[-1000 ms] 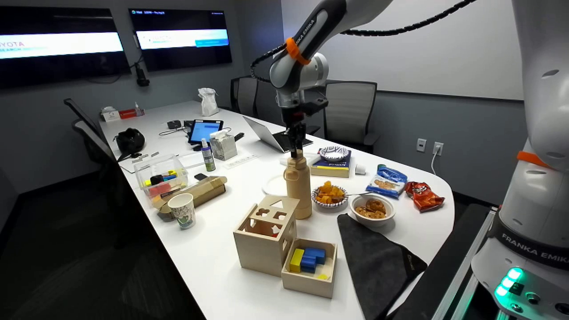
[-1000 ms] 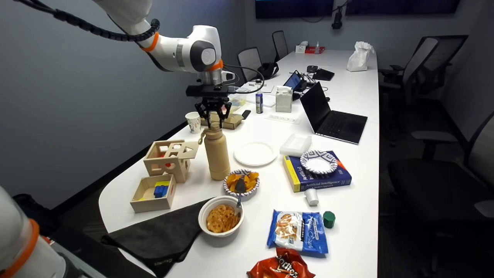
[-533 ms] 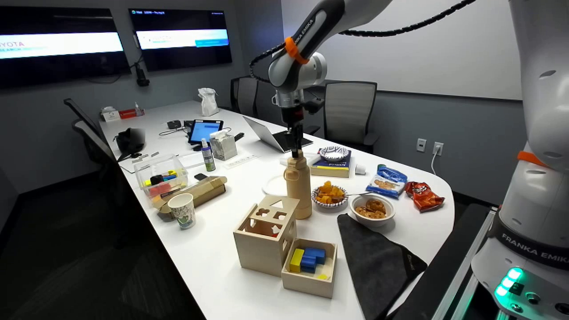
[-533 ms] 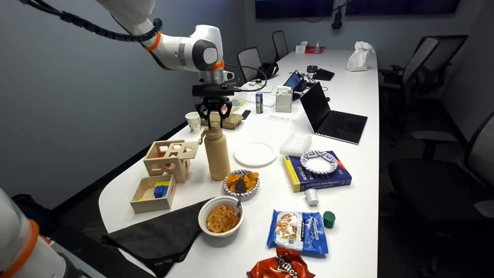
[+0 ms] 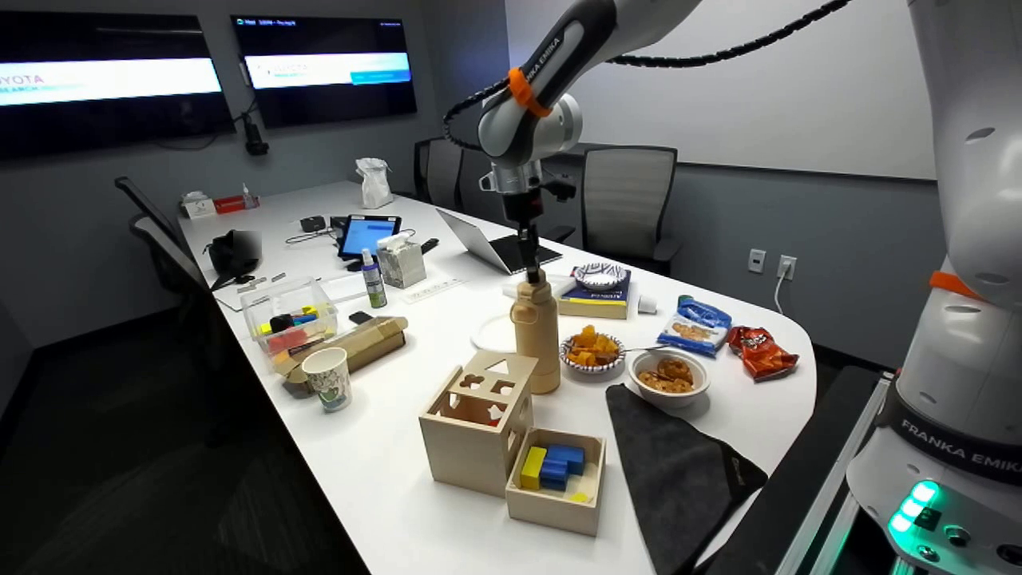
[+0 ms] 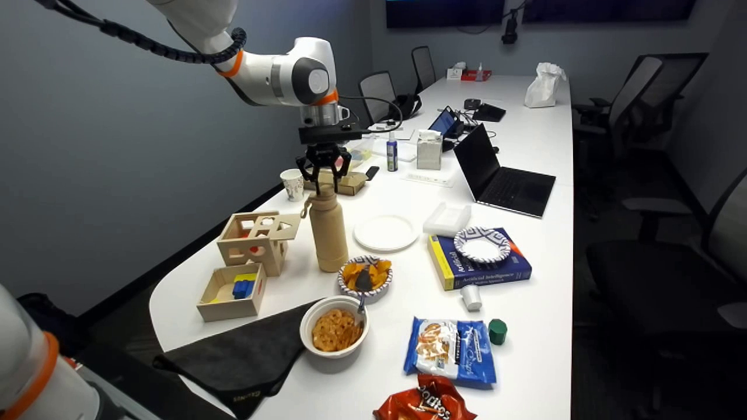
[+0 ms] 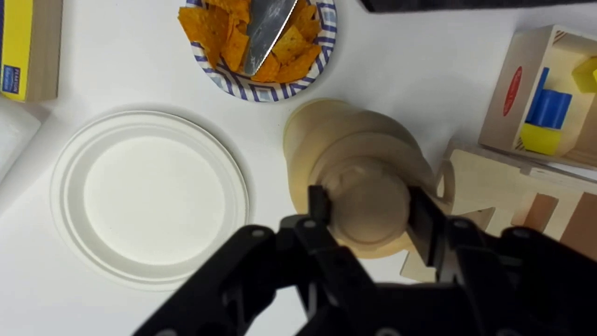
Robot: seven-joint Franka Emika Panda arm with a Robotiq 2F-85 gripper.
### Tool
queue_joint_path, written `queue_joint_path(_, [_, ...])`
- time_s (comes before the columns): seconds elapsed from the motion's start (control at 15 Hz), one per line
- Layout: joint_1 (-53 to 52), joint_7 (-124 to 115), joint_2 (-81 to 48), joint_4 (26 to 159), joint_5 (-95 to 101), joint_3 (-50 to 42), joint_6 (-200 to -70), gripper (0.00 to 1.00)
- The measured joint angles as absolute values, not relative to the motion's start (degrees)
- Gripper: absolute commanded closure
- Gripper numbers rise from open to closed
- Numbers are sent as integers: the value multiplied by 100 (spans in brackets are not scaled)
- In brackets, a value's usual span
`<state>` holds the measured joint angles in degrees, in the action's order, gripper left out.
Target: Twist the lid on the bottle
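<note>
A tan bottle (image 5: 537, 351) stands upright on the white table and shows in both exterior views (image 6: 328, 239). It has a side loop (image 6: 305, 207). In the wrist view I look down on its round tan lid (image 7: 368, 210), with the bottle body (image 7: 303, 135) below. My gripper (image 7: 367, 205) points straight down over the bottle. Its black fingers (image 7: 319, 203) stand on opposite sides of the lid and appear to touch it, so it is shut on the lid. In the exterior views the gripper (image 6: 327, 189) sits at the bottle's top. The lid's threads are hidden.
A wooden shape box (image 5: 479, 423) and block tray (image 5: 555, 511) stand close to the bottle. A chip bowl (image 6: 350, 291), pretzel bowl (image 6: 309, 335), white plate (image 7: 154, 200) and book (image 6: 496, 274) are nearby. A dark cloth (image 6: 239, 356) lies in front.
My gripper has turned about its vertical axis over the bottle, its camera mount swinging around. The fingers stay at the bottle's top. The bottle and its loop have not visibly moved.
</note>
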<state>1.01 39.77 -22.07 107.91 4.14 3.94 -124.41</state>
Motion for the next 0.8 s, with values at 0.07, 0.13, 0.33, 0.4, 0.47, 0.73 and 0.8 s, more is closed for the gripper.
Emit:
queue_joint_path(0.07, [103,4139,-2208,10790,414,406,-12441,79])
queue_joint_path(0.13, [105,4313,-2209,10788,415,414,-12441,79])
queue_joint_path(0.33, [116,4800,-2210,10786,416,421,-12439,79])
queue_joint_path(0.4, [118,4961,-2210,10785,417,421,-12439,79])
queue_joint_path(0.47, [118,5114,-2210,10785,418,423,-12438,79])
queue_joint_path(0.73, [119,5659,-2210,10782,424,424,-12432,79])
queue_joint_path(0.8, [119,5776,-2211,10779,425,424,-12429,79])
